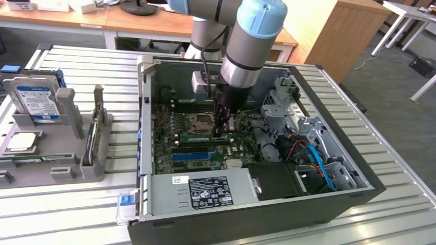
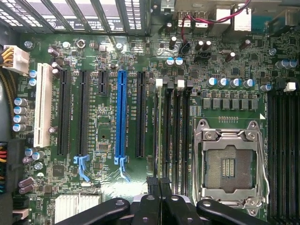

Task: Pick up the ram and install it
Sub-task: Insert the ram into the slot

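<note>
The ram [image 1: 196, 137], a thin green stick, stands on edge in a memory slot on the motherboard [image 1: 178, 168] inside the open computer case [image 1: 320, 204]. My gripper [image 1: 219, 132] reaches straight down into the case and meets the stick near the end towards the exterior view's right. In the wrist view the ram [image 2: 157, 126] shows edge-on as a thin line running away from my gripper [image 2: 158, 183] along the slot beside the processor socket [image 2: 229, 161]. The black fingers are shut on the stick's top edge.
A grey fixture [image 1: 65, 158] at the exterior view's left holds a hard drive [image 1: 34, 99] and a processor chip [image 1: 20, 142]. In the case are the power supply [image 1: 204, 191], drive cage [image 1: 310, 132] and cables. A long blue slot [image 2: 122, 117] lies near the memory slots.
</note>
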You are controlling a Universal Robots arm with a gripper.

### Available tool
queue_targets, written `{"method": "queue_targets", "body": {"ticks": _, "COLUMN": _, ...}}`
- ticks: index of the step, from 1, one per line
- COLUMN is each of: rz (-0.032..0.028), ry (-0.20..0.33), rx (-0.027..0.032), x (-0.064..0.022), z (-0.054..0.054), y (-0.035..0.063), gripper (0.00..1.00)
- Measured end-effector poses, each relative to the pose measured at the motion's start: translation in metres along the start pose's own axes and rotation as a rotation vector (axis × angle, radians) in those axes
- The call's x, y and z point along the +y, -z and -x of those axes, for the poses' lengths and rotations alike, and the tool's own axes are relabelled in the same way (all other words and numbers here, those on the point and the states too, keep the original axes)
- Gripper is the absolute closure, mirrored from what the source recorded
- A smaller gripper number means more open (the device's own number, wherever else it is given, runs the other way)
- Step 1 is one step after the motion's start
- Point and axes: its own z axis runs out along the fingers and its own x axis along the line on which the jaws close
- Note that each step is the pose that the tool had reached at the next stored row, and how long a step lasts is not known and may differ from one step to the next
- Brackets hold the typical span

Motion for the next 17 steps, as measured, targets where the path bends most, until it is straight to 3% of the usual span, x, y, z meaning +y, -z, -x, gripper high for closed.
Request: {"method": "queue_targets", "body": {"ticks": 17, "rz": -0.0021, "ry": 0.000, "rx": -0.0001, "x": -0.0001, "z": 0.0000, "y": -0.0021, "gripper": 0.87}}
